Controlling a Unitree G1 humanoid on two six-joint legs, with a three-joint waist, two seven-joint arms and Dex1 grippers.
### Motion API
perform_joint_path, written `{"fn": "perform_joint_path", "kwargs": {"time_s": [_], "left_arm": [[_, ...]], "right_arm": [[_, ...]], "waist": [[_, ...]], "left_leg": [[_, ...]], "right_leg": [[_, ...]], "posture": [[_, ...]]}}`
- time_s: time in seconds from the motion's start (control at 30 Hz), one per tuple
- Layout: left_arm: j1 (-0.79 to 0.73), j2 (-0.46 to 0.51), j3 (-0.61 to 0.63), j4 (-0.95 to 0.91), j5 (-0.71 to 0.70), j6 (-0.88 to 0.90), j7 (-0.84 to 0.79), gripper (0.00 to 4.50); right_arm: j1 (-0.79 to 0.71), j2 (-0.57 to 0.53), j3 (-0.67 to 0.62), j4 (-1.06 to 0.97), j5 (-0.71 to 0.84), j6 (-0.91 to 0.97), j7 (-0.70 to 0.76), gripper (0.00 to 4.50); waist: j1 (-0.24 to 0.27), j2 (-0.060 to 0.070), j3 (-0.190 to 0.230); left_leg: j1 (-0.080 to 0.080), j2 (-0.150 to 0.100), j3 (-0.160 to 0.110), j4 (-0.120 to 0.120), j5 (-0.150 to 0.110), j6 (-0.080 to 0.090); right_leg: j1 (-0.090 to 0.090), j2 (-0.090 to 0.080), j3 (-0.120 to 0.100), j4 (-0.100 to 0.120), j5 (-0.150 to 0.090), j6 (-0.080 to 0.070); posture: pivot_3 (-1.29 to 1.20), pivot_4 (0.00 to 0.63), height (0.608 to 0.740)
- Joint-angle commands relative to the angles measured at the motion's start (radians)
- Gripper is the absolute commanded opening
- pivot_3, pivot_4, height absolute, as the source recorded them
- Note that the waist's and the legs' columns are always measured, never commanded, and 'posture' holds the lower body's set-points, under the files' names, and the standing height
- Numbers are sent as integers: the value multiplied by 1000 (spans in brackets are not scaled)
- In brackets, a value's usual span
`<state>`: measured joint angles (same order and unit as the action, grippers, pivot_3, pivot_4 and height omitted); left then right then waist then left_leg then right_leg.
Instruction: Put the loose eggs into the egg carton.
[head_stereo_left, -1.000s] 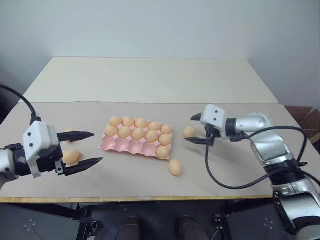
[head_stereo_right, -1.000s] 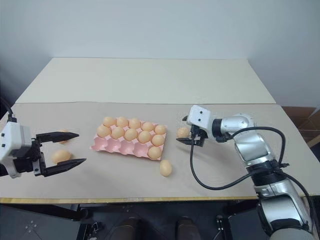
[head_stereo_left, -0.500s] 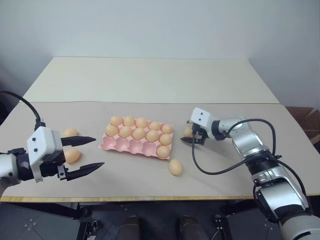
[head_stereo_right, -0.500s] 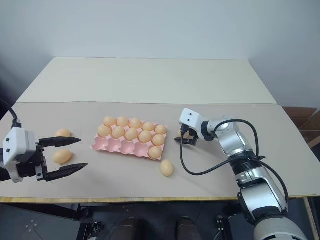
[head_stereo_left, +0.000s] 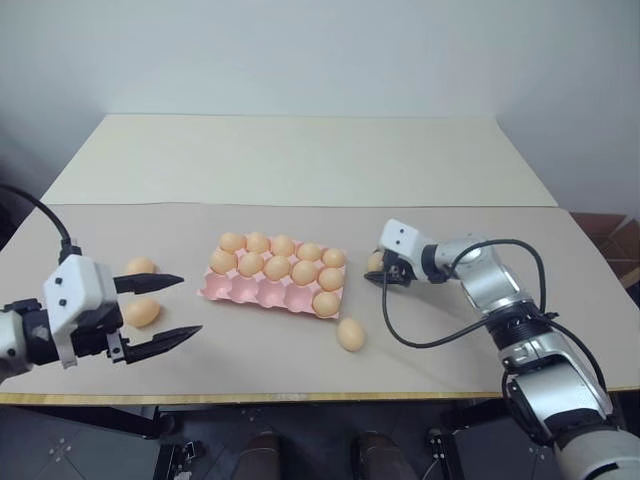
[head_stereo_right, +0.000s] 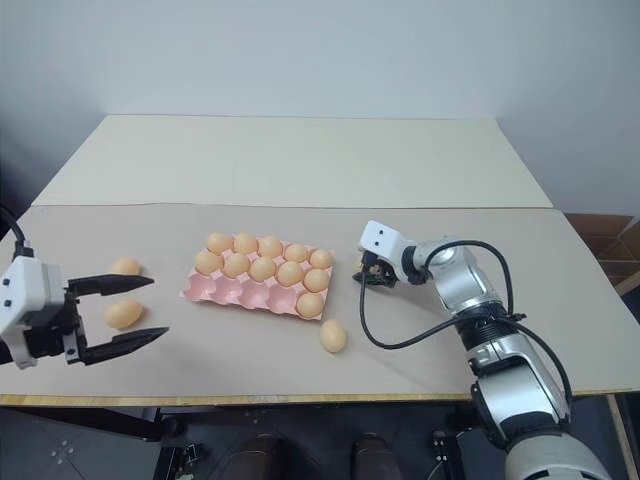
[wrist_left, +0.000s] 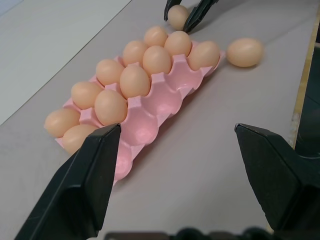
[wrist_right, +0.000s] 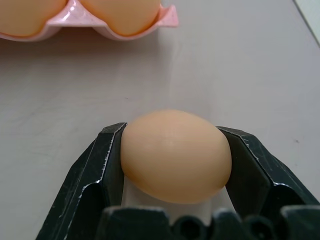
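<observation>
Pinching smooth tan-orange loose egg (wrist_right: 176, 155) on beige tabletop (head_stereo_left: 450, 330) beside pink moulded egg carton (head_stereo_left: 250, 292), right hand (head_stereo_left: 385, 272) risks cracking or squirting it out if squeezed harder. Left hand (head_stereo_left: 160, 310) spread, empty, near two more eggs.

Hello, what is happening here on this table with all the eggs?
A two-armed robot is filling a pink egg carton with eggs. Its right gripper is closed on one egg lying on the table just beside the carton's right end. The left gripper hangs open near two loose eggs on the left. Another egg lies in front of the carton. Eleven cups are filled; four front-row cups are empty.
</observation>
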<state>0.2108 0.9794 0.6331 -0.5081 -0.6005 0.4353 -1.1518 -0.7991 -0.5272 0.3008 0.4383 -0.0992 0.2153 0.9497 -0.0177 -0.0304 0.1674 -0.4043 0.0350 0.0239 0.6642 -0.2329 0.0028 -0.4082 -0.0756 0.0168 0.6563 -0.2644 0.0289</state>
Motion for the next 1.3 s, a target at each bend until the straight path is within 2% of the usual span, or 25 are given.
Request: {"fn": "perform_joint_path", "kwargs": {"time_s": [0.03,0.27,0.4,0.57,0.93,1.1,1.13,1.3], "left_arm": [[36,15,59,18,32,-19,-21,3956],[98,14,107,73,75,-51,-58,3956],[93,15,101,82,80,-56,-61,3956],[82,18,88,81,77,-54,-61,3956],[85,16,95,72,74,-44,-65,3956],[91,11,103,66,72,-42,-65,3956],[91,12,101,66,73,-43,-64,3956],[86,11,93,66,72,-45,-59,3956]], "right_arm": [[1,-20,-48,-163,21,12,-5,2645],[29,28,-60,-555,108,209,1,2645],[65,83,-21,-658,132,273,-27,2645],[118,151,54,-657,103,245,-77,2645],[117,205,105,-566,77,128,-105,2645],[120,214,128,-545,69,81,-101,4289],[119,214,131,-537,67,77,-100,4493],[124,199,134,-539,59,64,-92,4493]], "waist": [[-1,0,0],[-2,0,0],[1,0,0],[2,0,0],[0,0,0],[0,0,0],[0,0,0],[0,0,0]], "left_leg": [[0,0,0,0,0,0],[-1,1,0,-2,0,0],[0,0,0,-2,0,0],[0,0,0,-2,0,0],[0,0,1,-2,0,0],[0,0,0,-2,0,0],[0,0,0,-2,0,0],[0,0,0,-2,0,0]], "right_leg": [[0,0,0,0,0,0],[-3,1,1,1,0,0],[-2,0,1,1,0,0],[-2,-1,0,0,0,0],[-2,0,0,1,0,0],[-2,0,0,1,0,0],[-2,0,0,1,0,0],[-2,0,0,1,0,0]], "posture": [[0,150,740],[0,150,740],[0,150,740],[0,150,740],[0,150,740],[0,150,740],[0,150,740],[0,150,740]]}}
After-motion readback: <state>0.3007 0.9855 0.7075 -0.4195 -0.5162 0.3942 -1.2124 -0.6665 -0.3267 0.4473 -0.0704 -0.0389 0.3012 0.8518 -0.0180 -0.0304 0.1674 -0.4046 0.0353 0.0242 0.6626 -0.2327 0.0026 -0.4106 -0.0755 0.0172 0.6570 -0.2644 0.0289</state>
